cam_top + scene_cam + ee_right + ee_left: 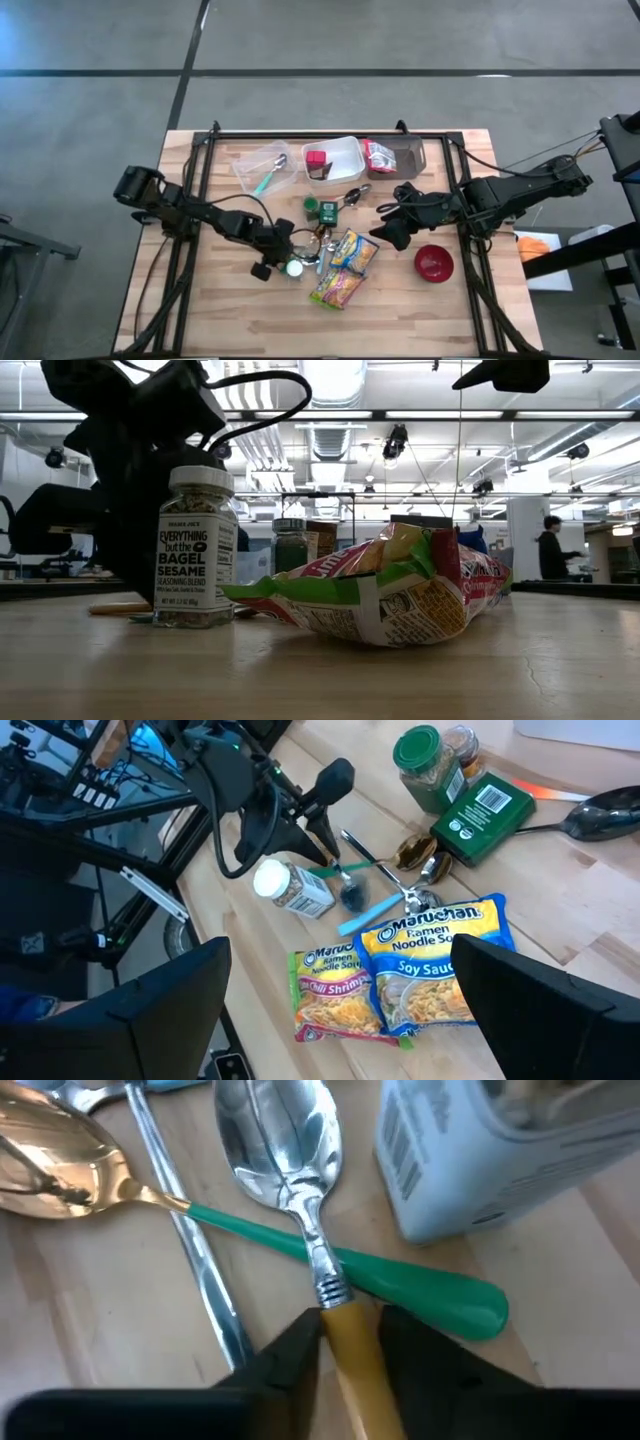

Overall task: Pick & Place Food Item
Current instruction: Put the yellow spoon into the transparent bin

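Where cutlery crowds, left gripper point(350, 1342) pinching yellow-handled spoon point(300, 1200)

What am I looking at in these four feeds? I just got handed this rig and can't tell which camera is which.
These are two robot arms at a wooden table. One camera looks straight down, one sits at table level, and one rides on each wrist.

From above, the left claw is low beside a seasoning jar and a cluster of spoons. Its wrist camera shows its fingers on either side of a yellow-handled spoon, which lies across a green-handled spoon.

The right claw is open, holding nothing, above two ramen packets.

Also on the table: a red bowl, a green-lidded jar and clear containers.
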Robot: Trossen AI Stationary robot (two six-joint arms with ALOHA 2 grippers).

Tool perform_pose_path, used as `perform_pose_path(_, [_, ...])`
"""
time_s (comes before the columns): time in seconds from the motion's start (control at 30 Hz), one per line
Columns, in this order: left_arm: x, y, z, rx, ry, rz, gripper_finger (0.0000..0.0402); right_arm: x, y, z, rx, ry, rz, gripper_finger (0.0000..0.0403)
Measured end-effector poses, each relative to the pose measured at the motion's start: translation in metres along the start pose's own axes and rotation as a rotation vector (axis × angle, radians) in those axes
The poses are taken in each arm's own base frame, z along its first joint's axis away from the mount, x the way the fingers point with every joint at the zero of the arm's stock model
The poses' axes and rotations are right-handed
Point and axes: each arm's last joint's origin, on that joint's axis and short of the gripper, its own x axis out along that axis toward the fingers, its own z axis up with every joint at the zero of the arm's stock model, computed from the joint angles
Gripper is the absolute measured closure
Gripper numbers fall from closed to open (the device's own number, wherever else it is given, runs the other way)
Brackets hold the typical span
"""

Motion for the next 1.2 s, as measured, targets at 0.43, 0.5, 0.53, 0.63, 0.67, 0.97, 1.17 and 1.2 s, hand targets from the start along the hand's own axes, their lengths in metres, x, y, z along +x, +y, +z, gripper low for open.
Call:
perform_pose_path(0.43, [-0.001, 0.000, 0.001, -0.087, 0.000, 0.011, 0.0375, 0.000, 0.000, 0.000, -0.020, 0.000, -0.001, 0.0028])
perform_pose_path(0.5, [-0.001, 0.001, 0.002, -0.095, 0.000, 0.014, 0.0375, 0.000, 0.000, 0.000, -0.021, 0.000, -0.001, 0.0028])
perform_pose_path(0.53, [-0.002, 0.001, 0.002, -0.098, 0.001, 0.015, 0.0375, 0.000, 0.000, 0.000, -0.023, 0.000, -0.001, 0.0028])
perform_pose_path(0.63, [-0.004, 0.001, 0.004, -0.105, -0.006, 0.022, 0.0375, 0.000, 0.000, 0.000, -0.031, 0.000, -0.001, 0.0028])
perform_pose_path(0.67, [-0.006, 0.001, 0.004, -0.105, -0.011, 0.029, 0.0375, 0.000, 0.000, 0.000, -0.031, 0.000, -0.001, 0.0028])
perform_pose_path(0.97, [-0.023, 0.003, 0.004, -0.151, -0.025, 0.094, 0.0376, 0.000, 0.000, 0.000, -0.039, 0.001, -0.002, 0.0028])
perform_pose_path(1.17, [-0.037, 0.003, 0.009, -0.158, -0.080, 0.096, 0.0397, 0.001, -0.001, -0.001, -0.060, 0.003, -0.006, 0.0028])
perform_pose_path(1.2, [-0.040, 0.002, 0.009, -0.157, -0.091, 0.096, 0.0397, 0.001, -0.001, -0.001, -0.064, 0.003, -0.006, 0.0028])
